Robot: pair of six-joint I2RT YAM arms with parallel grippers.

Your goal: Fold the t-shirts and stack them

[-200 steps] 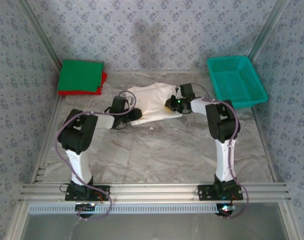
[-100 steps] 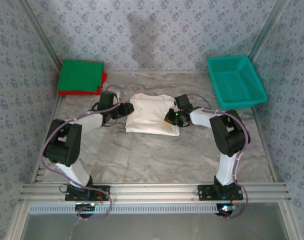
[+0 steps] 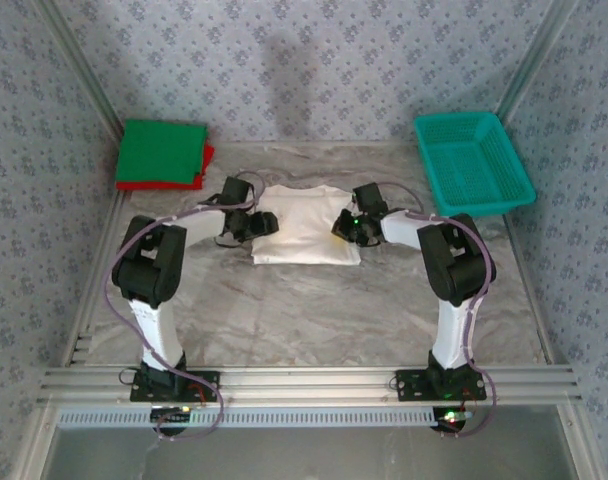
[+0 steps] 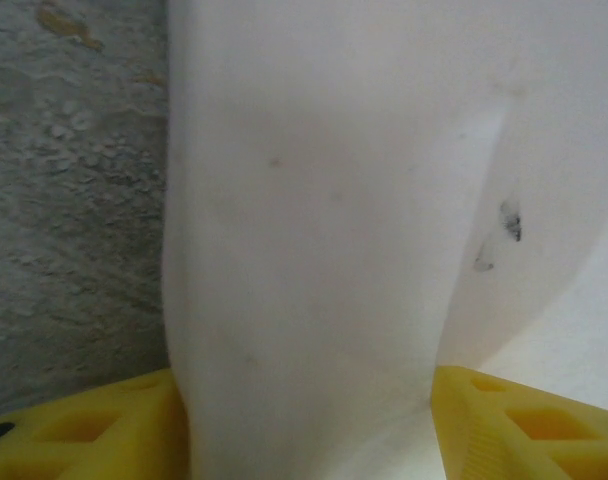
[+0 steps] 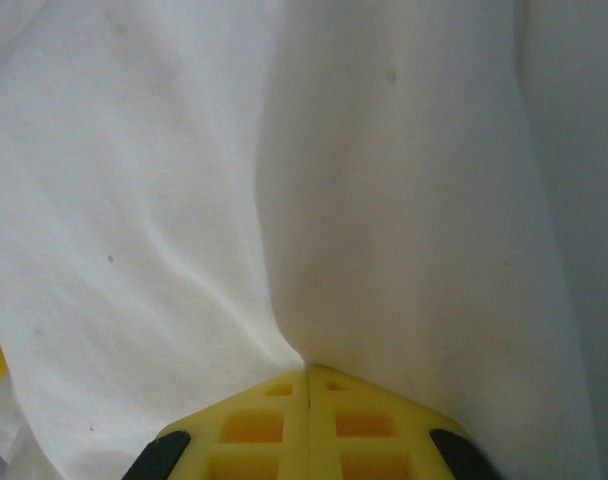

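The off-white t-shirt [image 3: 302, 228] lies folded into a rough rectangle in the middle of the table. My left gripper [image 3: 256, 223] is at its left edge. In the left wrist view its yellow fingers [image 4: 84, 428] stand wide apart, open, with a fold of the white shirt [image 4: 304, 200] lying between them. My right gripper [image 3: 346, 227] is at the shirt's right edge. It is shut, and its yellow fingertips [image 5: 284, 400] pinch a crease of the white cloth [image 5: 184, 200]. The green t-shirt [image 3: 162, 152] sits folded on the red t-shirt [image 3: 208, 160] at the back left.
A teal mesh basket [image 3: 474, 162] stands at the back right corner. Patterned walls close in the table on three sides. Bare marbled tabletop [image 3: 304, 310] stretches between the shirt and the arm bases.
The white shirt went from a loose spread to a neat folded rectangle. My left gripper swung out left, came back to the shirt's left edge and spread its jaws. The right gripper stayed shut on the cloth.
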